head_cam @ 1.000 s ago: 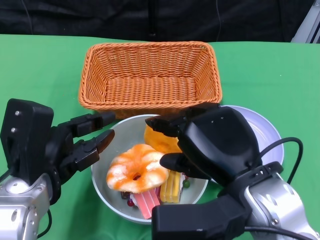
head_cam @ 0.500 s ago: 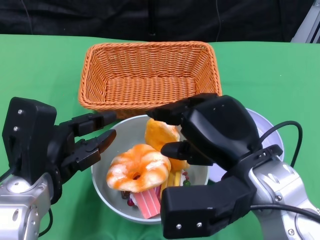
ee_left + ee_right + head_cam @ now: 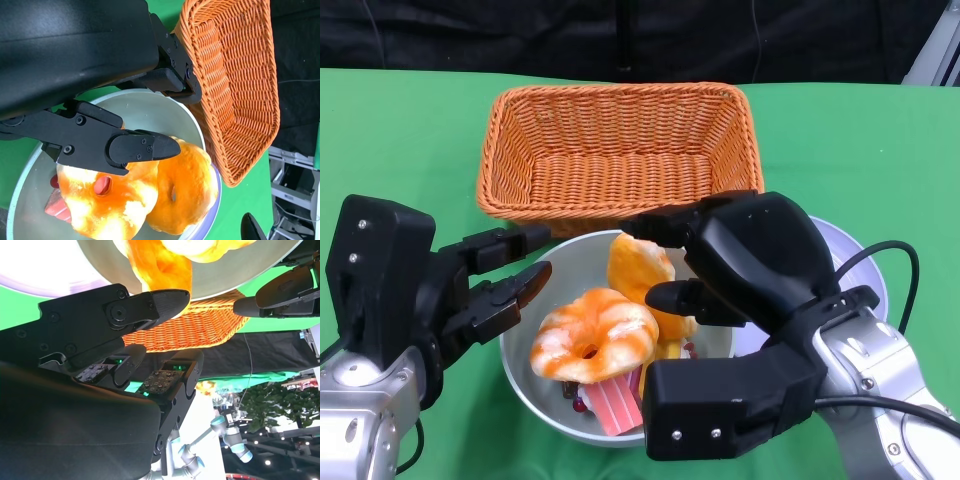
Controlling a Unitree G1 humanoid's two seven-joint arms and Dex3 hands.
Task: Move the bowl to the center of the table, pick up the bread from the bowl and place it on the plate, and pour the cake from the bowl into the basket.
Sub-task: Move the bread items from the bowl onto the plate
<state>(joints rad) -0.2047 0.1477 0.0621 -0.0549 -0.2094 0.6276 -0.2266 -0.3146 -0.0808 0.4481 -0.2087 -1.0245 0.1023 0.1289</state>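
We've got the bowl [image 3: 535, 385] sitting just in front of the basket [image 3: 620, 150], plate [image 3: 855, 265] tucked behind our right hand [image 3: 740, 265]. That hand is pinching the bread [image 3: 638, 270], which is tilted up at the bowl's back. Our left hand [image 3: 470, 285] hangs over the bowl's left rim, fingers apart, holding nothing. The cake [image 3: 595, 335] is in the bowl.

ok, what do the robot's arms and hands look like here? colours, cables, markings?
Both forearms are silver metal ending in black three-fingered hands. The left hand has a boxy black shell with small silver screws. The right hand has a rounded glossy black shell above a blocky black wrist plate with screws; a black cable loops beside it. Green lights glow near its fingers in the right wrist view.
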